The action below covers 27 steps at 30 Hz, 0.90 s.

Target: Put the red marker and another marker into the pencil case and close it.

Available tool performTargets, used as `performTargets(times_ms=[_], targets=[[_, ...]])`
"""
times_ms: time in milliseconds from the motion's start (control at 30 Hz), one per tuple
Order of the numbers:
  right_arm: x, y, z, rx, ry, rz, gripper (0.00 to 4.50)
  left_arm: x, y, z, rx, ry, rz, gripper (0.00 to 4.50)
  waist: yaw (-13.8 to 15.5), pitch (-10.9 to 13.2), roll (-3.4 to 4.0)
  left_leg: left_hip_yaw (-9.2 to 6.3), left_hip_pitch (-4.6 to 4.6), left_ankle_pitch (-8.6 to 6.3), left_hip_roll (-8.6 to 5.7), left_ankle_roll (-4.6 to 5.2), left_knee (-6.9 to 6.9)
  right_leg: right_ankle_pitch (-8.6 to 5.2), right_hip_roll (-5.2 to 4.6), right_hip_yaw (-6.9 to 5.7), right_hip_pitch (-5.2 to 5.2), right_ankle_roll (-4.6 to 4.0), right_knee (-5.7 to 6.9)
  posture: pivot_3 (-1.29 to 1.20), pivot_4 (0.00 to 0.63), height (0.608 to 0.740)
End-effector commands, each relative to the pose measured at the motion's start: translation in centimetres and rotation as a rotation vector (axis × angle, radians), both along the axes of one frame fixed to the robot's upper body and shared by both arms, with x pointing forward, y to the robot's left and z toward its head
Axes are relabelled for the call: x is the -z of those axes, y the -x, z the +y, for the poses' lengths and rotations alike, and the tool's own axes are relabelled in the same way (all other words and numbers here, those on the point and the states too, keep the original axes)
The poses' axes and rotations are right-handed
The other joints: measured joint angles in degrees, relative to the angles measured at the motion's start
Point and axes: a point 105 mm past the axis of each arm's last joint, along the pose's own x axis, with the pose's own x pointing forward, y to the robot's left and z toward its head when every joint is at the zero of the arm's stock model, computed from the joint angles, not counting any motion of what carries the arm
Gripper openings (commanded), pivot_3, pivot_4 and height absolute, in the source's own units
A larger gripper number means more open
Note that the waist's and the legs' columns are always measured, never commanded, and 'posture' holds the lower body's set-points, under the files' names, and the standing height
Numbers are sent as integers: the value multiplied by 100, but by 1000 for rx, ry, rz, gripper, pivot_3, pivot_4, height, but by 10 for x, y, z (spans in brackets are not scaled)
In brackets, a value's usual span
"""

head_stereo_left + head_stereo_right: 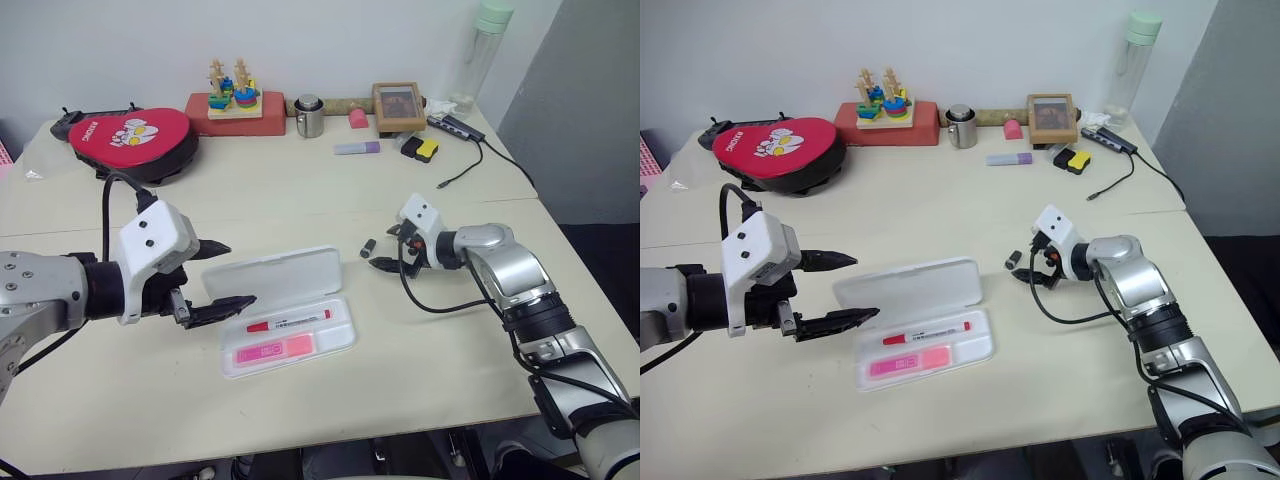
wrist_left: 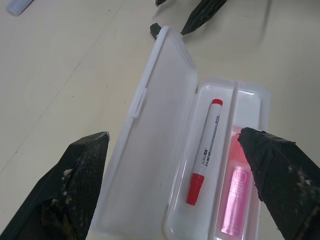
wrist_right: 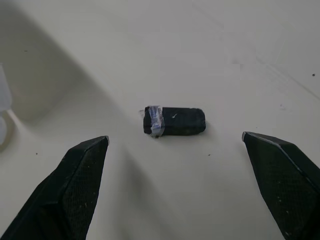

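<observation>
The pencil case lay open at table centre, holding the red marker and, at its six o'clock, the pink highlighter; left gripper, at the case's nine o'clock, stood spread and empty; right gripper, at its two o'clock, stood likewise.

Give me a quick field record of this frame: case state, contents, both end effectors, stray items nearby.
pencil case: open, lid folded back flat on the table
red marker: lying in the tray
pink highlighter: in the tray, in the compartment beside the red marker
left end effector: open, empty, beside the lid's left end
right end effector: open, empty, aimed at the small black piece
small black piece: loose on the table, right of the case
task left: close the lid
</observation>
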Motion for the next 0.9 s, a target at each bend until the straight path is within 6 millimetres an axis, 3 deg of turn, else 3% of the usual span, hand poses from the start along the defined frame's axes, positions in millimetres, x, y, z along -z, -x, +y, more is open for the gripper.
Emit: performTargets(times_ms=[33, 533, 900], targets=[[-8, 3, 10, -40, -31, -6, 4500, -7, -1, 0, -4, -12, -54, 4426, -5, 0, 0, 0, 0, 0, 0, 0, 0, 0, 0, 0, 0, 0, 0, 0, 150, 740], [15, -7, 18, -56, -10, 20, 4500, -8, -7, 1, -13, -13, -76, 4426, -17, -1, -2, 1, 9, 0, 0, 0, 1, 1, 0, 1, 5, -1, 3, 0, 150, 740], [14, -12, 27, -78, -21, -1, 4500, -5, -10, -1, -22, -4, -84, 4426, -66, -2, -2, 5, 28, 0, 0, 0, 0, 2, 1, 6, 20, -2, 7, 0, 150, 740]])
